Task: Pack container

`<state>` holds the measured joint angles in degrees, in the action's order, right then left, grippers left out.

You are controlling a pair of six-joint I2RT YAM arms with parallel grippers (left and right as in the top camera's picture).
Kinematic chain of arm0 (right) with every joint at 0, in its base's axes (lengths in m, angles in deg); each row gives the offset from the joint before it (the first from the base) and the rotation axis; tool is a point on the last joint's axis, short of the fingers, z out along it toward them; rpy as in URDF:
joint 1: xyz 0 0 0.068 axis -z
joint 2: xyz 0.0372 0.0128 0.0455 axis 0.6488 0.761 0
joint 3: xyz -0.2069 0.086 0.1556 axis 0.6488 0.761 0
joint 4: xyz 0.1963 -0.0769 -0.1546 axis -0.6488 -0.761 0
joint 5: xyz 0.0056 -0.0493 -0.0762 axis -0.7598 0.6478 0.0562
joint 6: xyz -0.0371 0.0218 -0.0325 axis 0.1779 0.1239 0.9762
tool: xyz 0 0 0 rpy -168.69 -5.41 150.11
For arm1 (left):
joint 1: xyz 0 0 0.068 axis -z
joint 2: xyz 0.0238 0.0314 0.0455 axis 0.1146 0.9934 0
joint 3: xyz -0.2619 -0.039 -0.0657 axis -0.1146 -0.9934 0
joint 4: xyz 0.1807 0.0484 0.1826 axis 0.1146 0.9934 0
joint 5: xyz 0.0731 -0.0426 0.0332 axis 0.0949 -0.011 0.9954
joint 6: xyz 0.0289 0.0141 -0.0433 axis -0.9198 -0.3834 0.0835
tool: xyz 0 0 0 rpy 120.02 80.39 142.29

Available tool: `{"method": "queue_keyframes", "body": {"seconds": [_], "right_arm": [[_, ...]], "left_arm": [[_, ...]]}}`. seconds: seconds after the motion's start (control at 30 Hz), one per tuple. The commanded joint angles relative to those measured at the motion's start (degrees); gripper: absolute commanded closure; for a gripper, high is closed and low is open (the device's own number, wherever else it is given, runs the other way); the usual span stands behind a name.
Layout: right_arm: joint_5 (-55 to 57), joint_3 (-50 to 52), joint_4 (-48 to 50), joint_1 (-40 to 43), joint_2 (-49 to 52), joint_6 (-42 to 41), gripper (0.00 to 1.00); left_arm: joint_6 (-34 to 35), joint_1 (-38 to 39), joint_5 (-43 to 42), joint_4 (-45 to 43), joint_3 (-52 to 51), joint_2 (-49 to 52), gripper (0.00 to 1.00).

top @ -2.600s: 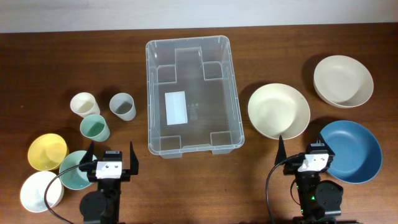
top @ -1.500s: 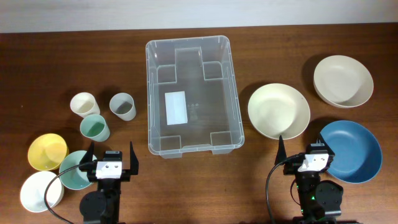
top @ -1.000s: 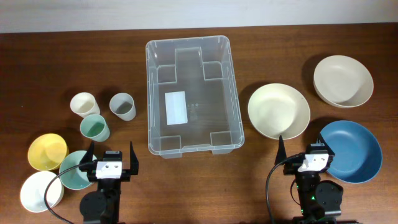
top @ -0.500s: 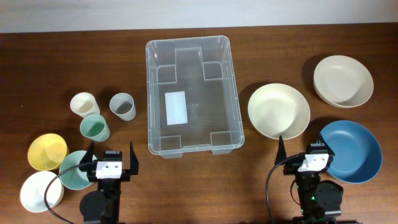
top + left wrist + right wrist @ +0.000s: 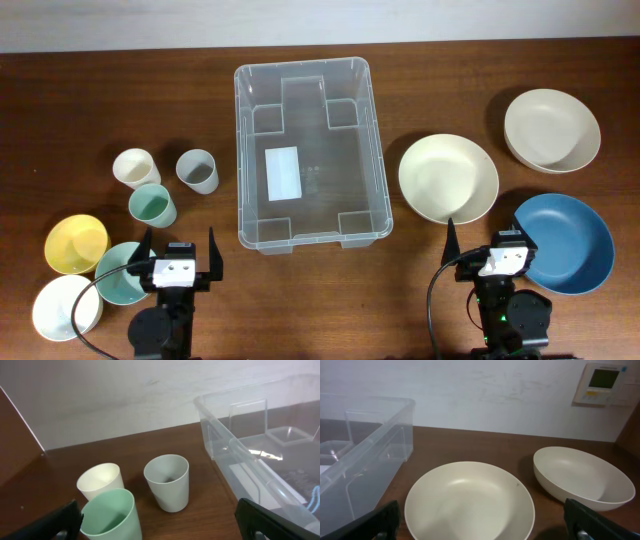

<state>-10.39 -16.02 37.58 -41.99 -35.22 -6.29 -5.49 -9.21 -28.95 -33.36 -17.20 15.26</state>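
The container (image 5: pixel 310 200) sits mid-worktop (image 5: pixel 300 300), a strip of bare wood along each long rim: the grey cup (image 5: pixel 197 170) stands near its left wall, the cream plate (image 5: pixel 448 178) near its right. The left hand (image 5: pixel 180 240) and right hand (image 5: pixel 486 238) hang at the near edge, fingers spread wide, holding nothing.

You have your left gripper (image 5: pixel 180 243) low at the near edge of the worktop (image 5: pixel 100 90) toward its near-left corner, and your right gripper (image 5: pixel 485 240) at the same edge toward the near-right corner, each aimed at the far edge, jaws spread wide and empty.
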Motion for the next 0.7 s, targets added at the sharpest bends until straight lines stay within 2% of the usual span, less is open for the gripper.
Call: {"method": "queue_keyframes", "body": {"seconds": [0.0,0.13,0.23,0.47,0.67], "right_arm": [[-1.2,0.3,-0.5,-0.3,-0.1,-0.6,0.01],[-1.3,0.3,-0.5,-0.3,1.3,-12.0,0.01],[-2.1,0.2,-0.5,-0.3,3.4,-15.9,0.01],[-5.9,-3.8,-3.1,-0.3,9.2,-15.9,0.01],[-6.5,-17.8,-15.2,-0.3,20.2,-15.9,0.01]], "left_arm": [[10.0,0.0,-0.8,-0.1,-0.5,-0.5,0.0],[17.7,0.0,-0.9,0.2,-0.2,-0.4,0.0],[19.3,0.0,-1.9,3.8,2.1,-0.4,0.0],[19.3,0.0,-1.9,13.8,12.0,2.3,0.0],[19.2,0.0,-5.8,15.1,24.2,11.2,0.0]]}}
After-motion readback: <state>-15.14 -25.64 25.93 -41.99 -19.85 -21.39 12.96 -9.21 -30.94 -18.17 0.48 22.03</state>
